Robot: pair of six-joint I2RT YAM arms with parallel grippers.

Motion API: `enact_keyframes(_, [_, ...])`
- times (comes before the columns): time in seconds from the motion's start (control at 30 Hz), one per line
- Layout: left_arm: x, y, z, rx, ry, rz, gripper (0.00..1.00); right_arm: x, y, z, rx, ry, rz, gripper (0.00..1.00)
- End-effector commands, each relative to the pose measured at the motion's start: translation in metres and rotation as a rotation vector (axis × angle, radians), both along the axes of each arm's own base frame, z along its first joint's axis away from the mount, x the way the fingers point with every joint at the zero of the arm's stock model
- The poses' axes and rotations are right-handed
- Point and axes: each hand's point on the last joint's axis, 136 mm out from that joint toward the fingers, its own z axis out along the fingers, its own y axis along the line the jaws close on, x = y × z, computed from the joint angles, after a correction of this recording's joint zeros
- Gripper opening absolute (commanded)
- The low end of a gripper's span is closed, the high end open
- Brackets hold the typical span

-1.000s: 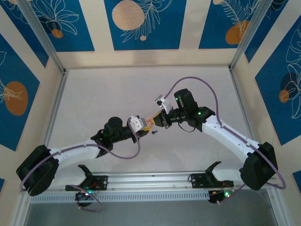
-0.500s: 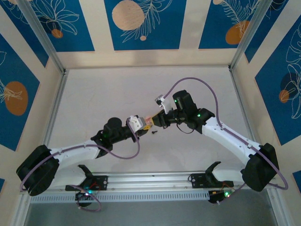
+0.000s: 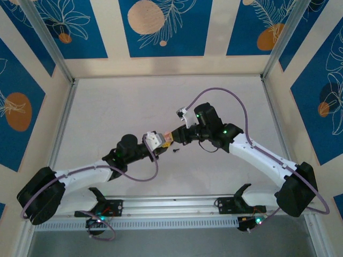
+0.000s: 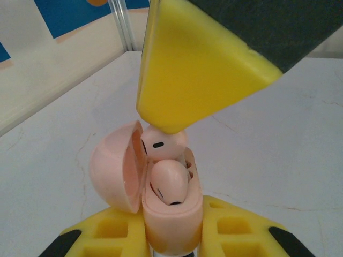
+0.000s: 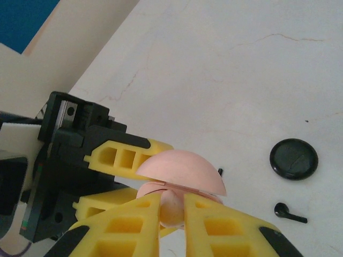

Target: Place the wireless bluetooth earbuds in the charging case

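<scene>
second earbud going in, one already seated

the charging case (image 4: 170,214) is being held up off the table (image 5: 241,80), between the two arms near the middle of the workspace. it is a pale pink, glossy, rounded shell, and its domed lid (image 4: 115,166) is hanging open to one side. the first earbud (image 4: 169,179) is sitting low in its pocket, smooth and pink like the case, with a small dark port showing on its face. the second earbud (image 4: 163,143) is riding higher at the far pocket, with a dark oval slot facing out; it is looking not yet fully home.

the left gripper (image 4: 171,241) is clamping the lower body of the case between its yellow fingers. the right gripper (image 5: 172,202) is coming in from the opposite side, pressed together on the second earbud, with one finger (image 4: 198,69) bearing down right on top of it.

by the look of things about half the job is done. what is remaining is pushing this earbud down flush and letting go.

on the table beside the case a black disc (image 5: 293,159) and a tiny black stemmed piece (image 5: 288,212) are lying apart from each other.
</scene>
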Motion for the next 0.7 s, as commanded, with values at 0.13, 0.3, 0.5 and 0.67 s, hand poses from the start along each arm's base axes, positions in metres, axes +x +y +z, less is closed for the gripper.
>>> enact_keyframes(0.13, [0.0,-0.0001,0.0607,-0.143,-0.17,0.008,0.2,-0.0124,0.0027,-0.0164,-0.052,0.116,-0.041,0.17])
enact_keyframes(0.3, [0.0026,0.0015,0.0625,-0.145,-0.174,0.026,0.2,-0.0102,-0.0009,-0.0174,-0.072,0.146,-0.087,0.17])
enact_keyframes(0.5, [0.0042,0.0018,0.0633,-0.149,-0.177,0.035,0.2,-0.0104,-0.0002,-0.0193,-0.075,0.225,-0.126,0.17])
enact_keyframes(0.67, [0.0011,0.0001,0.0635,-0.15,-0.181,0.014,0.2,-0.0134,0.0058,-0.0145,-0.045,0.205,-0.08,0.18])
